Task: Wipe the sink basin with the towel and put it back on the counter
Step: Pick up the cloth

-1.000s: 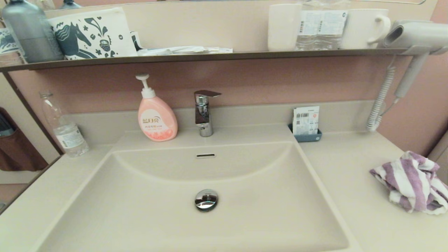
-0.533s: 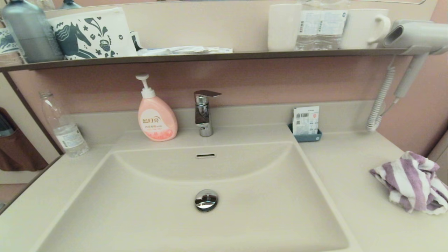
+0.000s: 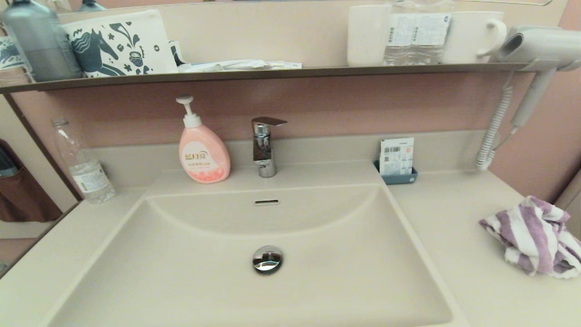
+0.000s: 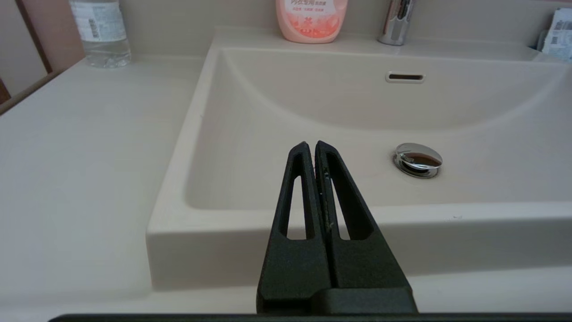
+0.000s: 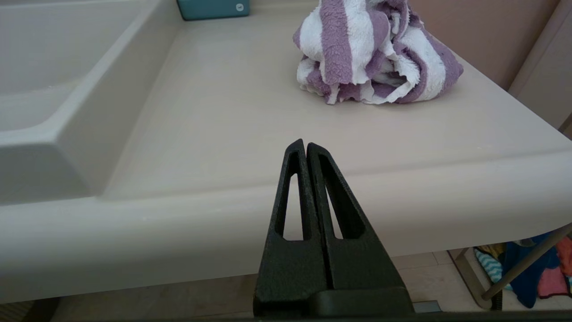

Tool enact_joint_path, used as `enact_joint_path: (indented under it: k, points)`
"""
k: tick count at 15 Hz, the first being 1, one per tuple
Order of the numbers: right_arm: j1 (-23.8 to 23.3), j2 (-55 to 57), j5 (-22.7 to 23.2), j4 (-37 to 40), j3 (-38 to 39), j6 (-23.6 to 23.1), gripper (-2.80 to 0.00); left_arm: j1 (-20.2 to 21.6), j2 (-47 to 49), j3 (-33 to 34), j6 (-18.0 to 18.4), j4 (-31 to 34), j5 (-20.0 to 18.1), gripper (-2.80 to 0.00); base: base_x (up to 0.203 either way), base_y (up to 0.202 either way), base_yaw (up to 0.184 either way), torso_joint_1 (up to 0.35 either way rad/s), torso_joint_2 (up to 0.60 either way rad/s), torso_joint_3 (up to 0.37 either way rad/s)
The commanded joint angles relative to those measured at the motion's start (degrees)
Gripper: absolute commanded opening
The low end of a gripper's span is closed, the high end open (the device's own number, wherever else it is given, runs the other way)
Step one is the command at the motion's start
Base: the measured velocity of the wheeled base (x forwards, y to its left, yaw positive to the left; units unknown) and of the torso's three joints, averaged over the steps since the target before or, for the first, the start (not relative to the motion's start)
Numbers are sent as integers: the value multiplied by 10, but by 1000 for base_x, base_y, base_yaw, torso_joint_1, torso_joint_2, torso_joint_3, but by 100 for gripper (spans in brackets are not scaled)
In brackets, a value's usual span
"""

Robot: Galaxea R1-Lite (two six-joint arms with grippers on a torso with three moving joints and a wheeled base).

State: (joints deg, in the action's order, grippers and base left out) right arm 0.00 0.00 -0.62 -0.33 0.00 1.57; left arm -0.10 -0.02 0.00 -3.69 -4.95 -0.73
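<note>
The left gripper (image 4: 311, 145), fingers pressed together, hovers at the front edge of the sink basin (image 4: 277, 134); the chrome drain plug (image 4: 418, 159) sits beyond.

A bathroom, by every sign: moulded sink basin (image 3: 272, 281) with chrome faucet (image 3: 264, 146), pump soap bottle (image 3: 203, 152), striped towel (image 3: 535, 236) on the counter (image 3: 454, 218), wall-hung hair dryer (image 3: 535, 50) beside a shelf (image 3: 272, 72) of cups.

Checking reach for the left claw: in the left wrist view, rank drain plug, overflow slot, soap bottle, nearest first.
From the shut left claw, at the basin's near edge:
1. Drain plug, on the basin floor.
2. Overflow slot, in the basin's back wall.
3. Soap bottle, on the ledge behind the basin.
</note>
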Motion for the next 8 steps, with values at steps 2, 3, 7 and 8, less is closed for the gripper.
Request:
enact_joint_path:
  k: [2, 3, 7, 8]
  points:
    - [0, 0, 0, 0, 0, 0, -280, 0, 1, 0, -3, 1, 2, -280, 0, 0, 0, 0, 0, 0]
    - [0, 0, 0, 0, 0, 0, -280, 0, 1, 0, -3, 0, 2, -280, 0, 0, 0, 0, 0, 0]
    - [0, 0, 0, -1, 0, 0, -280, 0, 1, 0, -11, -3, 10, -280, 0, 0, 0, 0, 0, 0]
    - [0, 0, 0, -1, 0, 0, -280, 0, 1, 0, -11, -3, 11, -280, 0, 0, 0, 0, 0, 0]
